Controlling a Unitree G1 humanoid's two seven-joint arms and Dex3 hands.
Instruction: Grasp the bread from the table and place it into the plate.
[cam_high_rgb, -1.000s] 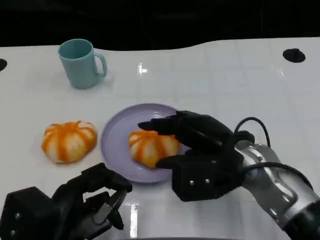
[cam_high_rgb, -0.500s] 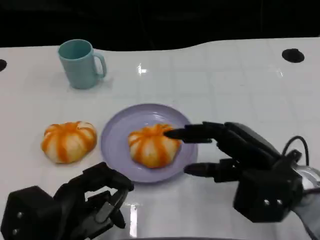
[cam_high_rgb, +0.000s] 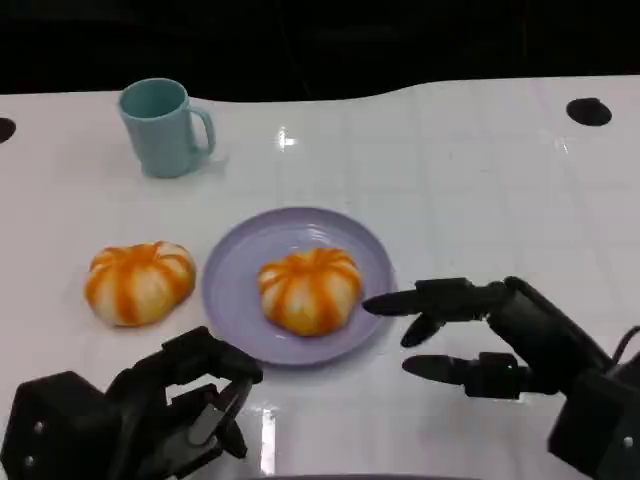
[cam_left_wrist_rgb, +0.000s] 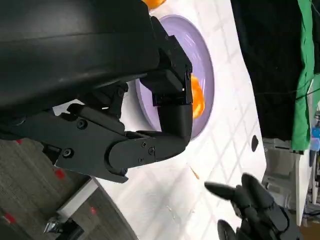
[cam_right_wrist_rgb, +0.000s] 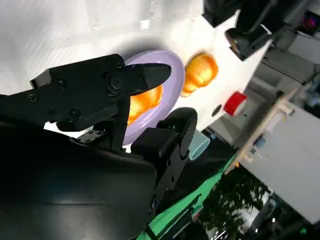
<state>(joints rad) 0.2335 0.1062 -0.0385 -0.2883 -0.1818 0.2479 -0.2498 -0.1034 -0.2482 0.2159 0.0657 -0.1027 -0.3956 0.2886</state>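
Note:
An orange-and-white striped bread (cam_high_rgb: 308, 288) lies on the lilac plate (cam_high_rgb: 235, 265) in the middle of the table; it also shows as bread (cam_right_wrist_rgb: 145, 102) on the plate (cam_right_wrist_rgb: 165, 92) in the right wrist view. A second bread (cam_high_rgb: 138, 282) sits on the table to the plate's left, seen too as bread (cam_right_wrist_rgb: 201, 72). My right hand (cam_high_rgb: 500, 335) hovers just right of the plate, fingers spread and holding nothing, apart from the bread. My left hand (cam_high_rgb: 150, 415) rests at the near left edge with fingers curled in on nothing; in its wrist view the left hand (cam_left_wrist_rgb: 125, 120) fronts the plate (cam_left_wrist_rgb: 202, 65).
A teal mug (cam_high_rgb: 163, 127) stands at the back left. A small black disc (cam_high_rgb: 588, 111) lies at the far right of the white table (cam_high_rgb: 470, 170). Dark background lies beyond the table's far edge.
My right hand has let go of the bread on the plate and drawn back to the right and toward me. The left hand has stayed put.

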